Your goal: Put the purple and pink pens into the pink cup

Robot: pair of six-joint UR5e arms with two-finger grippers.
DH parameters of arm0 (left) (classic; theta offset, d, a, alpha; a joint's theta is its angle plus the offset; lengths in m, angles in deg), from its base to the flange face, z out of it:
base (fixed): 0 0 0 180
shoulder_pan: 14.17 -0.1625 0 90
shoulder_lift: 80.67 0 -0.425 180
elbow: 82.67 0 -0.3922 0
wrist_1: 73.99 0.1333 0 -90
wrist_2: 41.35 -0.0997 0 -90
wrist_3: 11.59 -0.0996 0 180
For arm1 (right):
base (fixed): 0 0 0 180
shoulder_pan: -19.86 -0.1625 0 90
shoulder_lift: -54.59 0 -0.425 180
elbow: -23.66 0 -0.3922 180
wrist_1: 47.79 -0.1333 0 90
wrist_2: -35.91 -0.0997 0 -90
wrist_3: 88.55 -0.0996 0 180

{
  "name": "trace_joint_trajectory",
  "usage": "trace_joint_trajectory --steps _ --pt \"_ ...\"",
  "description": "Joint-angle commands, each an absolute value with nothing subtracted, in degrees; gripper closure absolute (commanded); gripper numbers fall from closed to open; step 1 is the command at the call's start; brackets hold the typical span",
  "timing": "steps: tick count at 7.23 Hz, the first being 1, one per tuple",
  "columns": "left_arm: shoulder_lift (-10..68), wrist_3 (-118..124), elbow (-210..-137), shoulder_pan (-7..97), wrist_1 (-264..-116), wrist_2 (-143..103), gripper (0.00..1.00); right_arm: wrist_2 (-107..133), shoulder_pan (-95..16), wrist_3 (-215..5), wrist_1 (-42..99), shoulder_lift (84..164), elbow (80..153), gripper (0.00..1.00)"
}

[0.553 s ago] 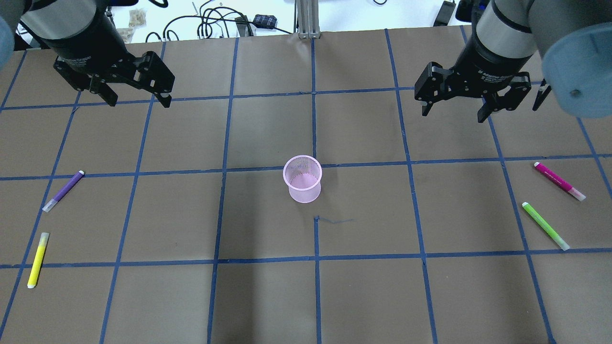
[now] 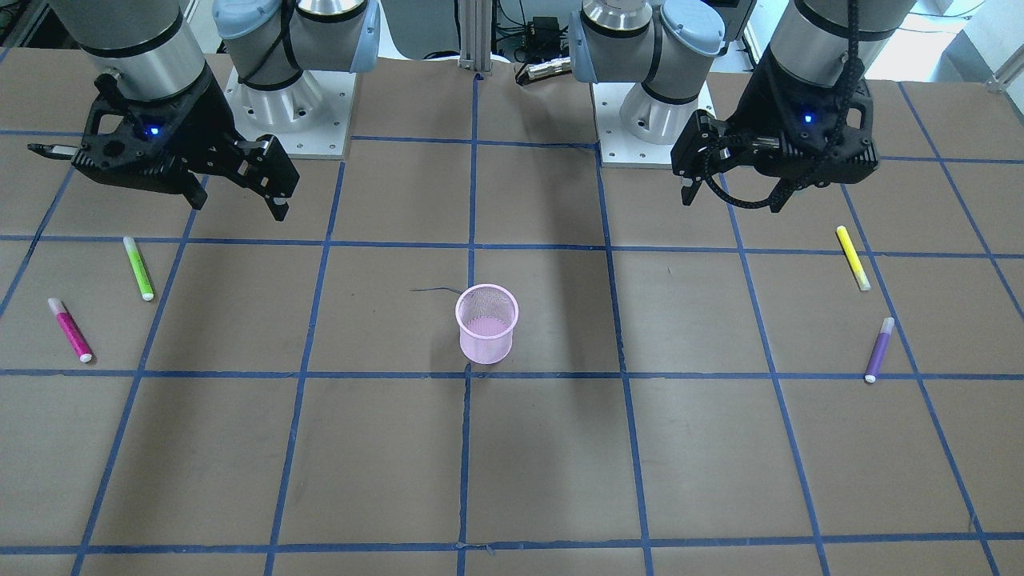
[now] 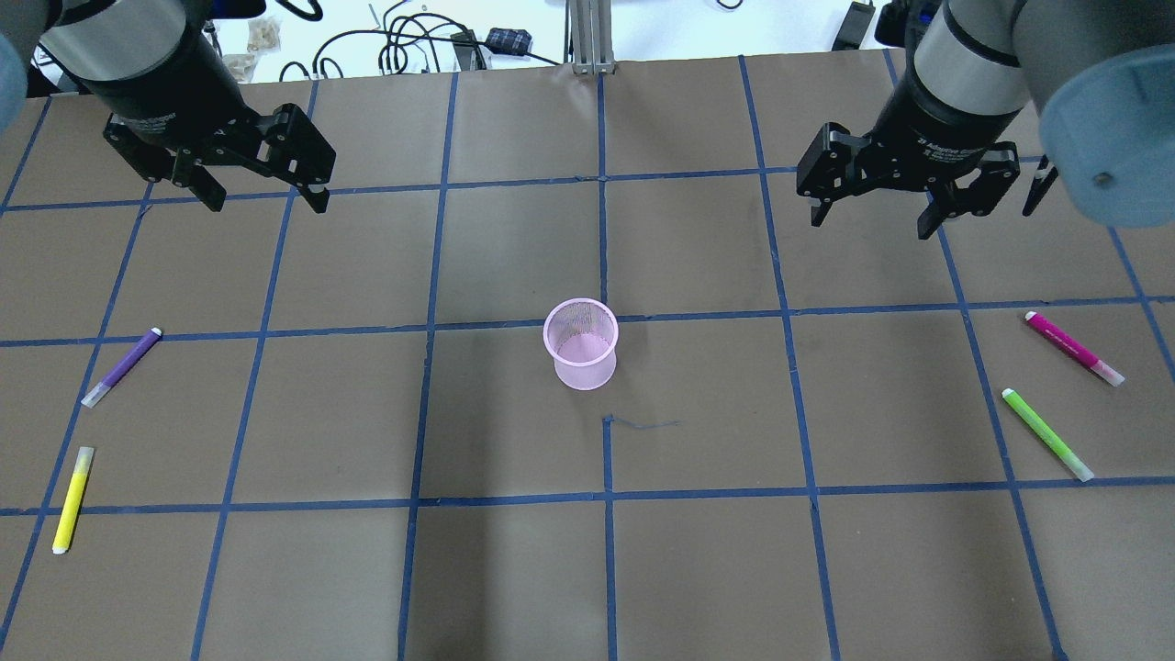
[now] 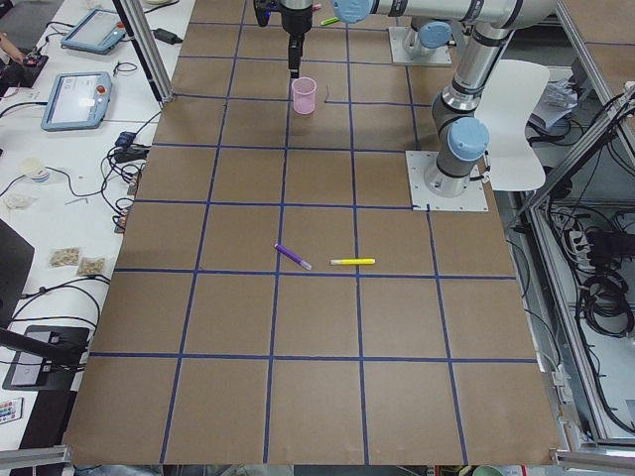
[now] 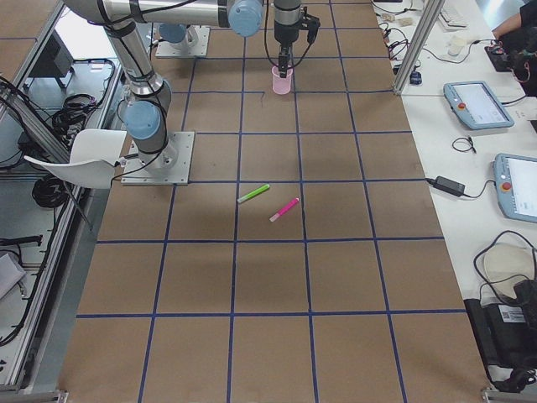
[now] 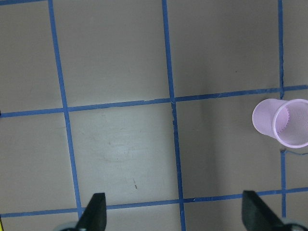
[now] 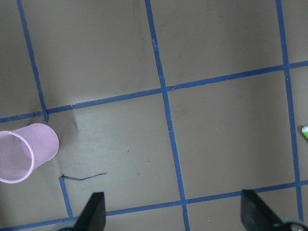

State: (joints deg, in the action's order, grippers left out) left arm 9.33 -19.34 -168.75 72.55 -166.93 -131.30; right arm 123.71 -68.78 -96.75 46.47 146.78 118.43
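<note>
At the centre of the brown paper-covered surface (image 3: 698, 569) with its blue tape grid, the round pink mesh cup (image 3: 581, 353) is seen standing upright and empty. Well apart from it, toward the robot's left edge, the slim purple pen (image 3: 122, 367) is laid flat, with a yellow pen (image 3: 72, 498) near it. Toward the right edge, the slim pink pen (image 3: 1072, 347) is laid flat near a green pen (image 3: 1046, 433). Neither task pen is touched.

The left pincer (image 3: 268, 199) is held above the surface, well apart from the purple pen, its jaws spread wide with nothing between them. The right pincer (image 3: 870, 220) is likewise spread wide and empty, well apart from the pink pen.

The step in hand is judged to be the opening approach, with nothing yet picked. Next, each pincer would need to be brought down over its own pen and turned so the jaws straddle the barrel crosswise, with the yellow and green neighbours avoided.
</note>
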Motion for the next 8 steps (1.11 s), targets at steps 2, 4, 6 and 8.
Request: trace_joint_trajectory --steps 2,4,6,8 --pt "10.1 -22.9 -169.2 67.7 -169.3 -132.3 0.0 123.8 -63.7 -80.1 47.4 146.4 121.4 0.0" --pt "13.6 -30.8 -172.0 57.9 -168.8 -133.0 0.0 123.7 -51.4 -61.3 53.0 146.4 126.6 0.0" --pt "22.4 -37.9 -174.3 55.5 -156.2 -146.6 0.0 123.1 -41.6 -40.0 66.9 143.6 134.6 0.0" --pt "30.4 -45.2 -174.6 54.0 -149.0 -153.1 0.0 122.8 -37.6 -20.9 80.6 137.4 137.5 0.0"
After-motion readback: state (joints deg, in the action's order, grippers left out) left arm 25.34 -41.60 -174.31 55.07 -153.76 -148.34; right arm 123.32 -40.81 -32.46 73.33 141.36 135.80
